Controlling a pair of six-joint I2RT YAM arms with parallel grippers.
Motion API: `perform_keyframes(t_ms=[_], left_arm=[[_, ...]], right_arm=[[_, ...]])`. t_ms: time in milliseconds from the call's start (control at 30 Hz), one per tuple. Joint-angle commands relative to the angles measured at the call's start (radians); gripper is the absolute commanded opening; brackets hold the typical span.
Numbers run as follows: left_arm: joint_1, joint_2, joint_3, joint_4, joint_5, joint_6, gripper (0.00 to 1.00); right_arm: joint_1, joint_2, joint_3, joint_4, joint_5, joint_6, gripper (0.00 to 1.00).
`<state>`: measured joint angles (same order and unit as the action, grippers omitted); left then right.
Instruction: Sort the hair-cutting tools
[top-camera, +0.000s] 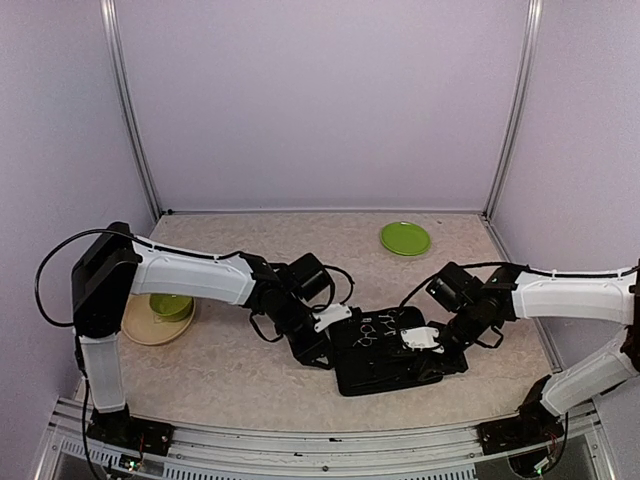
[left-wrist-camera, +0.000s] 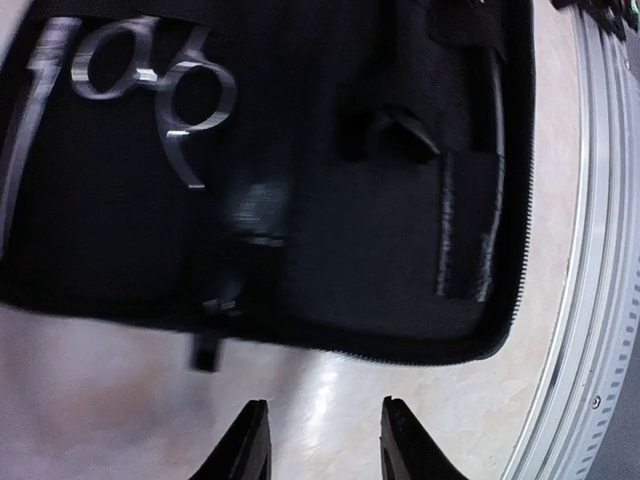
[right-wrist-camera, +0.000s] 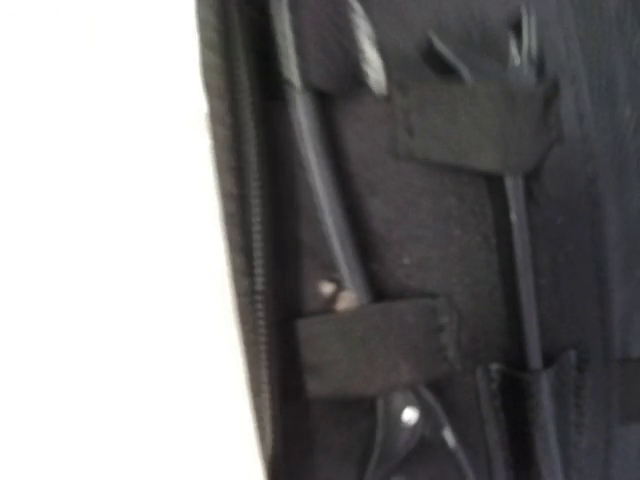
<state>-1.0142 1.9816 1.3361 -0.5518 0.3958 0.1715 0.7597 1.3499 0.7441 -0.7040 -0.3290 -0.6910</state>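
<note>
The open black case (top-camera: 400, 372) lies at the table's middle. Silver scissors (top-camera: 374, 329) with ring handles lie inside it, and they also show in the left wrist view (left-wrist-camera: 150, 85). My left gripper (top-camera: 322, 352) is open and empty just off the case's left edge, its fingertips (left-wrist-camera: 248, 432) over bare table. My right gripper (top-camera: 412, 345) hovers low over the case's right half; its fingers are out of the right wrist view. That view shows a slim dark tool (right-wrist-camera: 325, 220) tucked under an elastic strap (right-wrist-camera: 375, 345), and a thin black clip (right-wrist-camera: 522, 270) beside it.
A green plate (top-camera: 405, 238) lies at the back right. A green bowl (top-camera: 171, 305) sits on a tan plate (top-camera: 150, 325) at the left, beside the left arm. The metal front rail (left-wrist-camera: 600, 300) runs close to the case.
</note>
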Motion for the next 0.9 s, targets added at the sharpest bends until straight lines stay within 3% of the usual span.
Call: perform_keyframes(t_ms=[0, 167, 467, 667, 867], left_arm=[[0.077, -0.106, 0.000, 0.034, -0.059, -0.010, 0.41], [0.146, -0.103, 0.065, 0.121, -0.067, -0.100, 0.48], [0.202, 0.136, 0.274, 0.130, -0.110, -0.273, 0.50], [0.191, 0.170, 0.281, 0.193, -0.018, -0.168, 0.48], [0.151, 0.253, 0.357, 0.122, -0.127, -0.054, 0.44]], right_arm=[[-0.013, -0.081, 0.043, -0.099, -0.083, -0.064, 0.34], [-0.022, -0.090, 0.031, -0.054, -0.092, -0.044, 0.37], [-0.019, -0.110, 0.005, -0.034, -0.118, -0.075, 0.44], [-0.017, -0.123, -0.009, -0.026, -0.085, -0.081, 0.44], [-0.017, -0.137, -0.038, 0.011, -0.088, -0.063, 0.44]])
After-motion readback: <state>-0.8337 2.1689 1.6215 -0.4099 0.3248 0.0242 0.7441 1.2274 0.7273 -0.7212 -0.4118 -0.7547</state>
